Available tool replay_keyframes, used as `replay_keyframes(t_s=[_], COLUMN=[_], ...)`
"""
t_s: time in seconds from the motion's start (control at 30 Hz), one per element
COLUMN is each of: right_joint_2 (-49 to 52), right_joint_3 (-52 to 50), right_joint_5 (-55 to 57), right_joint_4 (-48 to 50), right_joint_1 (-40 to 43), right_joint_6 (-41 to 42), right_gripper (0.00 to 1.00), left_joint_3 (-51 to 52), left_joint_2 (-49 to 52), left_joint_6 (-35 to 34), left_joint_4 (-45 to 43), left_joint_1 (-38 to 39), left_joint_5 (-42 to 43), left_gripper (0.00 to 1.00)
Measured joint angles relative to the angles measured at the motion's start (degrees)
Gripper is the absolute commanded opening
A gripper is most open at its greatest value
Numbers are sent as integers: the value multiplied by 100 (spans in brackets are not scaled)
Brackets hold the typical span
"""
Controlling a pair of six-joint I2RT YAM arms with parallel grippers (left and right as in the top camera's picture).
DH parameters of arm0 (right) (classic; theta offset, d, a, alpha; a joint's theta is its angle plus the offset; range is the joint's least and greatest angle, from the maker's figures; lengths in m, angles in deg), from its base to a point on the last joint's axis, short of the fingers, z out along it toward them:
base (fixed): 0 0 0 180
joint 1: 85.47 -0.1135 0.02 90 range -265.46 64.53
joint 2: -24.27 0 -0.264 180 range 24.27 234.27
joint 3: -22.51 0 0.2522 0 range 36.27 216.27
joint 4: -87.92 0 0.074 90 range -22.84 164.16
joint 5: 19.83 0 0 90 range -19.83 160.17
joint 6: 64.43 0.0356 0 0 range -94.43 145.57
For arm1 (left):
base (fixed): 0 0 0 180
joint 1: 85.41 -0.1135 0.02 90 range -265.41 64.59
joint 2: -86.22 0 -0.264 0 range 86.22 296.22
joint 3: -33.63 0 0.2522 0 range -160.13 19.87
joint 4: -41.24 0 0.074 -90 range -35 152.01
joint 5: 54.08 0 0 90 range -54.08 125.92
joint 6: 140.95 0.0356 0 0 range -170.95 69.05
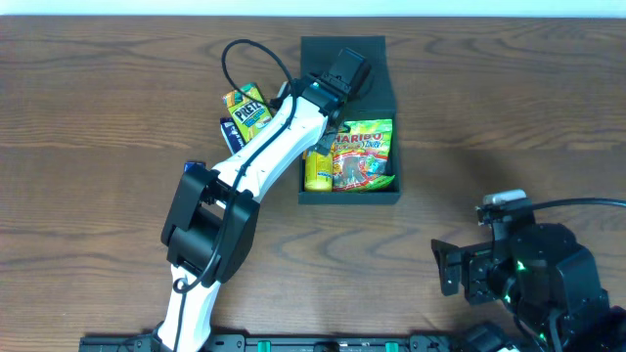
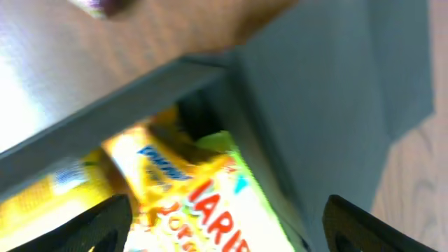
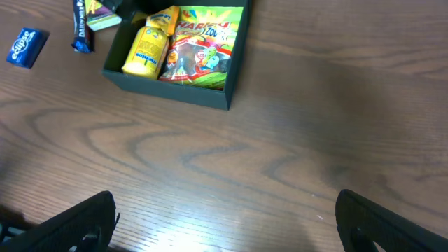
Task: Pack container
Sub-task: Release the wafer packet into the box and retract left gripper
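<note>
The dark container [image 1: 349,198] stands open at the table's far middle, its flap lid [image 1: 342,47] lying flat behind it. Inside lie a Haribo bag [image 1: 364,154] and a yellow packet [image 1: 316,172]. My left gripper [image 1: 347,73] hovers over the container's back end, open and empty; its wrist view shows the Haribo bag [image 2: 231,217] and yellow packets [image 2: 150,164] between the spread fingers. My right gripper [image 3: 224,224] is open and empty over bare table at the near right, with the container [image 3: 175,94] far ahead.
A green-yellow snack packet [image 1: 246,108] and a dark blue bar [image 1: 229,134] lie left of the container. A small blue packet [image 3: 26,47] lies further left, by the left arm. The table is wood-grained.
</note>
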Motion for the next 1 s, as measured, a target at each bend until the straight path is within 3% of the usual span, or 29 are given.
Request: replay_keyframes(t_s=[0.3, 0.53, 0.73, 0.97, 1.0], right_joint_2=[0, 0, 0, 0, 0], right_joint_3=[0, 0, 0, 0, 0], right_joint_5=[2, 2, 0, 0, 0], right_joint_4=[2, 0, 0, 0, 0], right_joint_1=[0, 0, 0, 0, 0], right_joint_6=[0, 0, 0, 0, 0], right_gripper=[99, 99, 99, 99, 99], left_joint_3=[-90, -151, -184, -186, -186], left_joint_2=[-219, -1062, -1394, -1394, -1394], left_joint_6=[1401, 2448, 3799, 4817, 4983], left_joint_4=[-68, 455, 638, 907, 861], left_joint_1=[0, 0, -17, -549, -682], left_joint_5=[-505, -1921, -2933, -2802, -2643], left_gripper=[95, 95, 95, 100, 94])
